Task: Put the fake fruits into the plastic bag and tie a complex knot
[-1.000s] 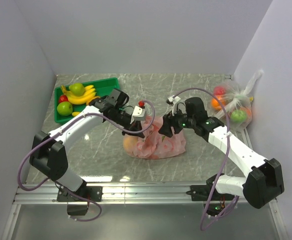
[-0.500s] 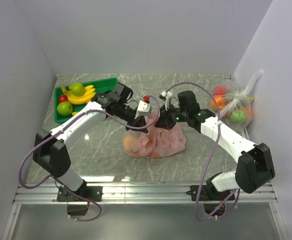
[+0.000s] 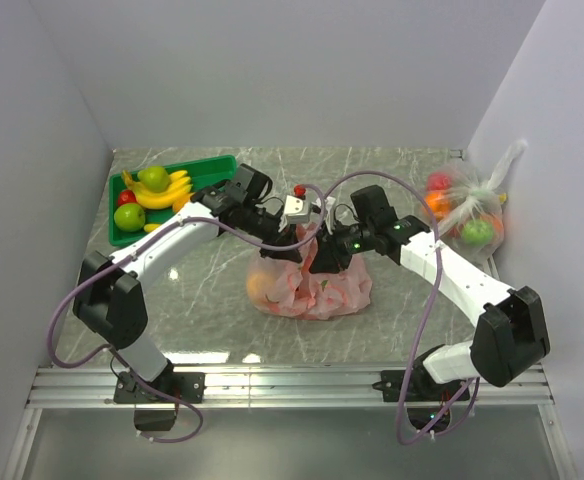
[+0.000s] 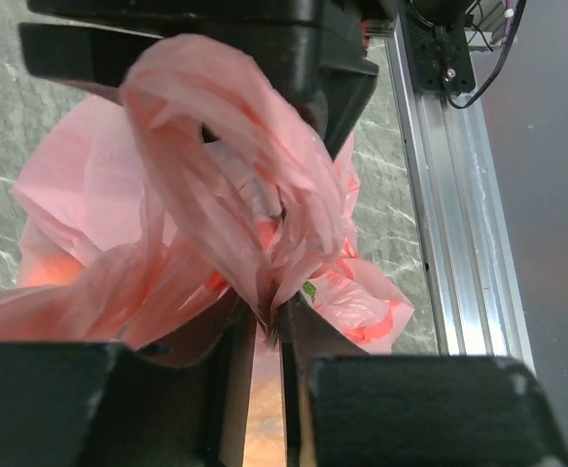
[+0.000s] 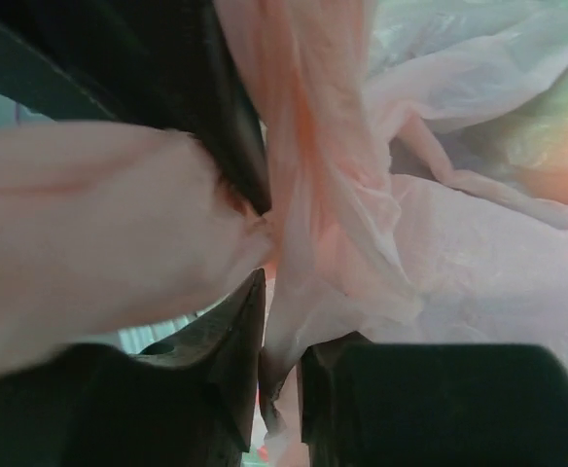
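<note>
The pink plastic bag [image 3: 317, 290] lies mid-table with an orange fruit [image 3: 260, 287] showing through its left side. Both grippers meet just above it. My left gripper [image 3: 307, 243] is shut on the bunched, twisted pink handle film [image 4: 265, 243], which is pinched between its tips [image 4: 269, 326]. My right gripper [image 3: 324, 252] faces it, its jaws nearly together with a strand of pink handle [image 5: 308, 195] running down between them [image 5: 282, 341]. The handles cross between the two grippers; no finished knot shows. More fake fruits, a green apple [image 3: 154, 178] and bananas [image 3: 169, 193], lie in the tray.
A green tray [image 3: 220, 164] stands at the back left, holding the loose fruits. A clear bag of fruits [image 3: 469, 212] leans on the right wall. Aluminium rail [image 3: 292, 378] runs along the near table edge. Purple cables loop over both arms.
Both grippers have closed in over the bag, the left moving right, the right moving left. The right jaws went from wide to nearly together on the handle. The bag's top is pulled up.
</note>
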Motion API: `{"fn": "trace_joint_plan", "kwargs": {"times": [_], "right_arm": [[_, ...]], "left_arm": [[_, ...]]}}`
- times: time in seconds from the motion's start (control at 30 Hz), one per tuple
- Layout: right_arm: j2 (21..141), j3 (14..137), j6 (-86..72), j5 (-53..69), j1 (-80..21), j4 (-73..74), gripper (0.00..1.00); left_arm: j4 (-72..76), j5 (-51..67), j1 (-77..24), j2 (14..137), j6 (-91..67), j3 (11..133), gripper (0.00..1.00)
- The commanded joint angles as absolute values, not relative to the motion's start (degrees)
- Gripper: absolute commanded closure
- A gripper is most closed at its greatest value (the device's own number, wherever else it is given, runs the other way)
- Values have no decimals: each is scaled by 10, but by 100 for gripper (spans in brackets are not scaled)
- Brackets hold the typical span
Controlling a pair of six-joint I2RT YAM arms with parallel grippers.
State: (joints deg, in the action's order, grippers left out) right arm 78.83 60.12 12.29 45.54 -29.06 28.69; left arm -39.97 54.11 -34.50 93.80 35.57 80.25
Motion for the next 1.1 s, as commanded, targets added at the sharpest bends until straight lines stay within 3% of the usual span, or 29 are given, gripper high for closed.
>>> {"fn": "trace_joint_plan", "kwargs": {"times": [0.0, 0.07, 0.1, 0.13, 0.17, 0.27, 0.53, 0.6, 0.63, 0.7, 0.73, 1.07], "right_arm": [[793, 636, 119, 483, -293, 283, 71], [802, 644, 111, 480, -293, 282, 72], [808, 649, 110, 482, -293, 287, 79], [813, 651, 107, 481, -293, 287, 95], [814, 651, 104, 479, -292, 286, 99], [808, 643, 100, 478, -283, 279, 100], [788, 620, 98, 479, -274, 272, 100], [785, 620, 99, 479, -274, 277, 89], [782, 620, 98, 476, -272, 277, 69], [770, 612, 94, 475, -266, 272, 44], [766, 610, 94, 475, -264, 272, 20], [740, 586, 104, 474, -211, 284, 18]], "left_arm": [[-390, 555, -352, 934, 366, 807, 79], [-394, 554, -357, 934, 372, 808, 75], [-393, 550, -360, 933, 367, 809, 73], [-396, 552, -360, 932, 367, 810, 71], [-402, 548, -359, 930, 367, 811, 63], [-402, 534, -357, 907, 353, 799, 51], [-352, 505, -349, 832, 280, 732, 38], [-352, 504, -346, 825, 276, 726, 33], [-352, 502, -346, 824, 275, 725, 32], [-348, 503, -345, 822, 270, 723, 32], [-347, 504, -345, 822, 269, 722, 32], [-320, 513, -341, 822, 250, 722, 41]]}}
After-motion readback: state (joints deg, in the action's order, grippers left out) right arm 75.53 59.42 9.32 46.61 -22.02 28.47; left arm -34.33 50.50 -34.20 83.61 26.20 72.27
